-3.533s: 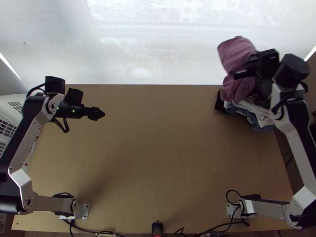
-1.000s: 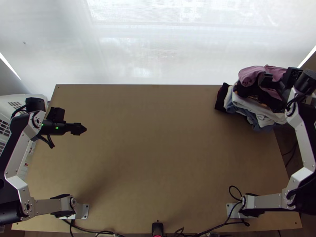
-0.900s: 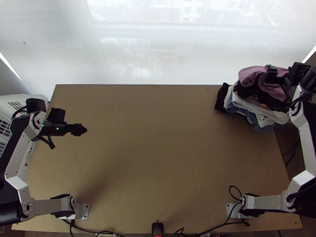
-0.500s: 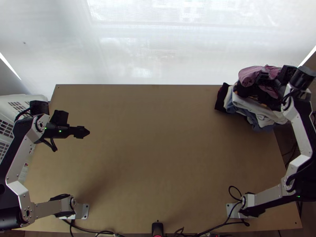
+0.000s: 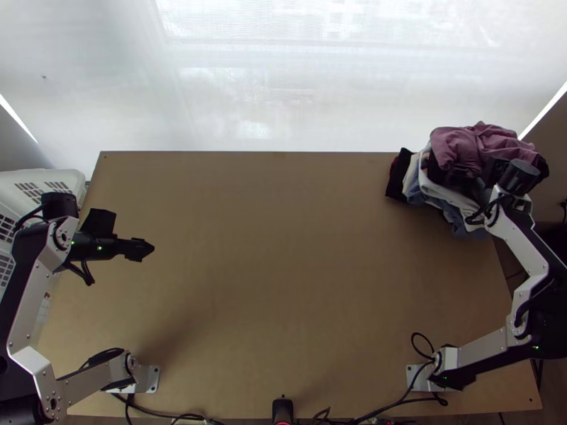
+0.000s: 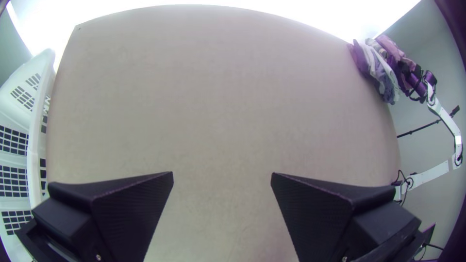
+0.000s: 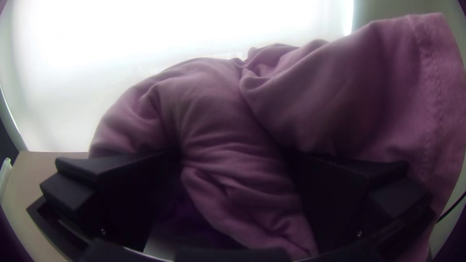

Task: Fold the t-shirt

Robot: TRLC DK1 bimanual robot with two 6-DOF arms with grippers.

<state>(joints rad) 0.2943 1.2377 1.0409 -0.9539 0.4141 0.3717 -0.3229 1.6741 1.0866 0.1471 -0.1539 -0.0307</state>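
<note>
At the far left is a white basket point(image 5: 44, 176) with lots of little holes, close to the side of the tabletop point(image 5: 283, 269). Next comes the left arm point(image 5: 32, 297), and its left tool point(image 5: 144, 249) is up over the left part of the tabletop. From its own wrist, the left tool point(image 6: 222, 173) is wide open, with two flat black fingers and no cloth in them. It is well apart from the clothes. In the middle, a small black thing point(image 5: 282, 411) sits at the near edge.

Over at the far right corner is a big pile of clothes. Going across it, there is a dark cloth point(image 5: 398, 177), then some white cloth point(image 5: 411, 173) and blue cloth point(image 5: 455, 216). The pink cloth point(image 5: 485, 142) is on top, all bunched up and wrinkly, with black cloth point(image 5: 544, 167) poking out under it. I can't tell if the pink one is the t-shirt.

The right tool point(image 5: 464, 172) is at the near side of the pink cloth, low by the pile. From its wrist, its fingers are wide apart and the pink cloth puffs up between them and past them. They are not pinched together on it. The right arm point(image 5: 528, 265) bends at the far right.
</note>
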